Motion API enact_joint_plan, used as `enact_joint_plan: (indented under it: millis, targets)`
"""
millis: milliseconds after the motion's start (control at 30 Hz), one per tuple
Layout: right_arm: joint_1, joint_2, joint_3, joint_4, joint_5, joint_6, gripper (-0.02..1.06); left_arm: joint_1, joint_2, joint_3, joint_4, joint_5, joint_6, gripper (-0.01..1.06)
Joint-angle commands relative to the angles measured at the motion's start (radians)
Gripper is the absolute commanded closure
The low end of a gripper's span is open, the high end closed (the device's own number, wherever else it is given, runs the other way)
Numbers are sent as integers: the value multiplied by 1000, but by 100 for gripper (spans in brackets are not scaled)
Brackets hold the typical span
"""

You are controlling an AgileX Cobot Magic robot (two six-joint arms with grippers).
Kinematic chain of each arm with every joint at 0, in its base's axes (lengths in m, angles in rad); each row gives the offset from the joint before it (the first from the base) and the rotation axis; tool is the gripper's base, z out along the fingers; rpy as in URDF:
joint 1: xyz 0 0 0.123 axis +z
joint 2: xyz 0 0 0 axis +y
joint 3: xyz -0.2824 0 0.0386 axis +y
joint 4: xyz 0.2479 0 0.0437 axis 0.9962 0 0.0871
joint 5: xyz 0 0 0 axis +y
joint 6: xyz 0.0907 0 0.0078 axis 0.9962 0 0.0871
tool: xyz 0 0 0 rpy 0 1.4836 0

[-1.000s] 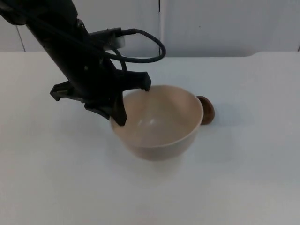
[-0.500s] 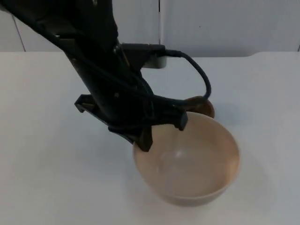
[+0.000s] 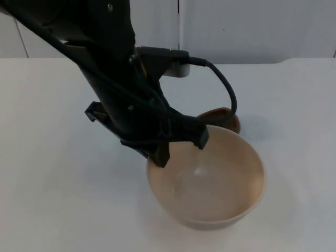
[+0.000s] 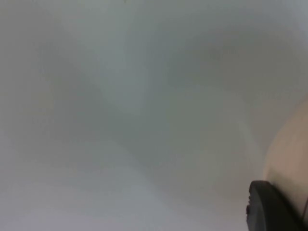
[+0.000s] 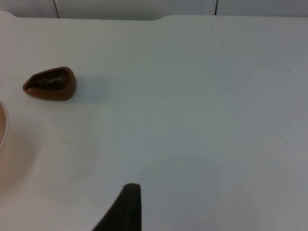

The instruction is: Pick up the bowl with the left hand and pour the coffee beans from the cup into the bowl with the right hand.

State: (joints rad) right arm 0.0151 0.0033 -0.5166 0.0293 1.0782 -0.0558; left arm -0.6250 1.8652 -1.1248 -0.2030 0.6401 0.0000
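Bowl [image 3: 210, 184]: beige, empty, in the lower centre-right of the top view; its near edge lies close to the bottom of the frame; its rim also appears in the left wrist view [image 4: 288, 159] and the right wrist view [image 5: 2, 130].
Left gripper [image 3: 178, 147]: centre of the top view, on the bowl's upper-left rim; its two fingers are pinched on the rim, one tip inside the wall and one outside; one black fingertip [image 4: 272, 207] shows against the bowl in the left wrist view.
Cup [image 3: 220, 118]: small, brown, just above the bowl's far rim in the top view, partly behind it; in the right wrist view [image 5: 50, 84] it stands apart from the bowl; its contents cannot be made out.
Right gripper: one dark fingertip [image 5: 126, 209] shows over bare table, well apart from the cup; whether the fingers are spread cannot be told.
Table [image 3: 294, 105]: white; open surface at the right and the left of the top view; the far edge meets the grey wall [image 3: 252, 26] along the top of the frame.
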Motion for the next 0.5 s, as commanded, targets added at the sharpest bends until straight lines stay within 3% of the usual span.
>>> enact_joint_plan:
  millis: [0,467]
  targets:
    - [-7,-3,0,0,0,-1,-1,-3,-13,4,14,0,20,105]
    - [-7,-3,0,-2,0,-1,-1,-3,-13,4,7,1,20,105]
